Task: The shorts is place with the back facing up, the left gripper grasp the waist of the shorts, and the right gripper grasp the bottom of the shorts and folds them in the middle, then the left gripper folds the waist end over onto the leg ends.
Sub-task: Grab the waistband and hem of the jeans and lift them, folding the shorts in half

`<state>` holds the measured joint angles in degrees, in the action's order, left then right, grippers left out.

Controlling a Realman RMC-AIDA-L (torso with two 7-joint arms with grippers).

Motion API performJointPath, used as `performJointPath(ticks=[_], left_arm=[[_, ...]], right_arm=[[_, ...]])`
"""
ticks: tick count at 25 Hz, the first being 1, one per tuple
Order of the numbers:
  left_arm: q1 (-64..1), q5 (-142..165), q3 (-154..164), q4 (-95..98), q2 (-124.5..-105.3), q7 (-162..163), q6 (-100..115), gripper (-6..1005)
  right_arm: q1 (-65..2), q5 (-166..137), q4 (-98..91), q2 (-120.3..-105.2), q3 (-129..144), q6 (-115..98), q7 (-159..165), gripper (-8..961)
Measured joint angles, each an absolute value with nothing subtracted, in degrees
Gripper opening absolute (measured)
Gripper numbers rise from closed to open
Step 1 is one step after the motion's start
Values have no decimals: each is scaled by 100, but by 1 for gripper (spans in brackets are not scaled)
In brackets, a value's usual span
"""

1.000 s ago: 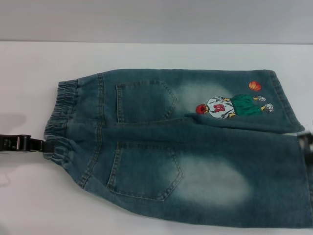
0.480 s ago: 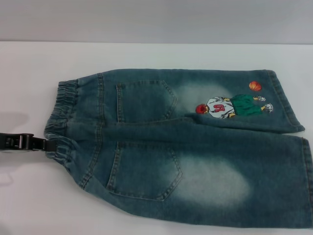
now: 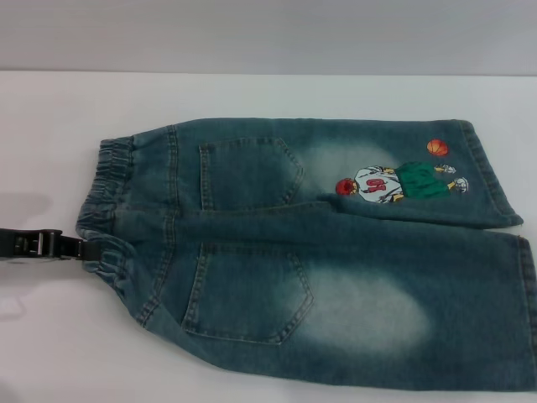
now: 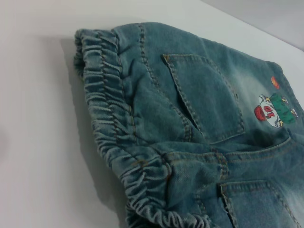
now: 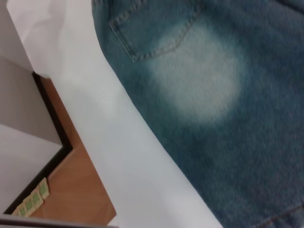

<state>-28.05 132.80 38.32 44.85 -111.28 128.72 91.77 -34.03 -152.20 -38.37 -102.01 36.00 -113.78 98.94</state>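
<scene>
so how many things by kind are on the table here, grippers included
shorts: 1
left gripper, at the waist of the shorts: 1
right gripper: 0 in view
table: 1
total: 3

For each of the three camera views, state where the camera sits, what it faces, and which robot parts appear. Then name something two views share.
Head view: high, looking down on the flat shorts; the left gripper touches the waist of the shorts.
Left wrist view: low beside the waist, facing along the shorts; no robot parts.
Right wrist view: above the table edge, on faded denim; no robot parts.
Shared: head and left wrist views show the cartoon print.
</scene>
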Motion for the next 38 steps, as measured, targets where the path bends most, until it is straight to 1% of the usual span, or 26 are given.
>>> performJointPath(ticks=[3,6,9,10,11,15,19,25,38], left_arm=[[-2805,13280,3827,4478,-11128,12878,9173,36],[-2825,13280,3825,4472,-11128,12887,9171,37],[-2844,13279,3823,4466,-11128,12892,9165,37],[-2848,13279,3823,4465,-11127,12893,9161,37],[-2852,13278,3823,4465,-11127,12893,9159,37],[-2861,13276,3823,4465,-11126,12902,9153,36],[-2867,13272,3823,4465,-11118,12928,9151,36],[-2866,13271,3823,4464,-11101,12929,9149,36],[-2897,13271,3818,4464,-11087,12941,9169,36]], right_arm=[[-3403,-15289,-3841,-10212,3662,-11340,9936,568],[-3402,-15466,-3835,-10258,3739,-11198,10021,568],[-3403,-15542,-3836,-10324,3909,-11011,10160,568],[-3406,-15549,-3854,-10375,4033,-10911,10251,568],[-3406,-15549,-3854,-10375,4033,-10911,10251,568],[-3418,-15552,-3961,-10503,4147,-10825,10286,568],[-3451,-15555,-3984,-10573,4173,-10815,10286,568],[-3482,-15557,-3990,-10627,4256,-10795,10299,568],[-3578,-15558,-3991,-10643,4575,-10820,10440,562]])
